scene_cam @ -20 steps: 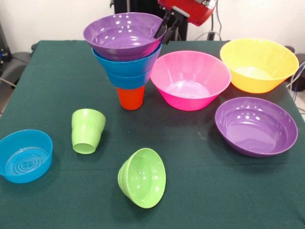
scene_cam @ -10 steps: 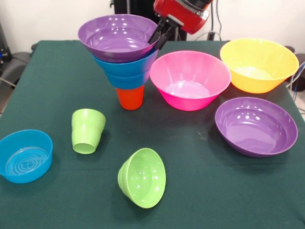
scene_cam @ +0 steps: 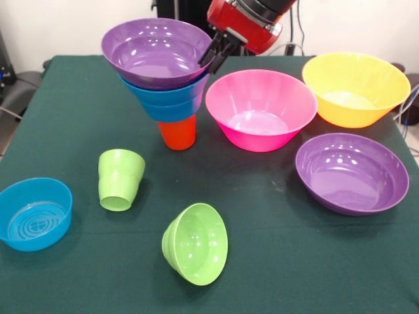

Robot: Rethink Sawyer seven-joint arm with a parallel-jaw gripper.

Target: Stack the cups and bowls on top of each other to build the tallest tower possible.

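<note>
The tower stands at the back middle: an orange cup [scene_cam: 177, 134] at the base, a blue bowl [scene_cam: 167, 101] nested on it and a wide purple bowl [scene_cam: 154, 52] on top, leaning left. My gripper [scene_cam: 211, 57] comes down from the top right, and its black fingers [scene_cam: 218, 47] are closed over the right rim of that purple bowl. The lime green cup [scene_cam: 120, 178] lies on its side at front left. A small lime green bowl [scene_cam: 195, 243] lies on its side in front.
A large pink bowl [scene_cam: 260, 108] sits just right of the tower, with a yellow-orange bowl [scene_cam: 353, 88] at back right. A second purple bowl [scene_cam: 350, 173] is at right and a blue bowl [scene_cam: 33, 212] at far left. The table [scene_cam: 275, 261] is dark green.
My gripper has moved left and slightly down with the top purple bowl's rim. The bowls have shifted left, so the tower leans more over the orange cup.
</note>
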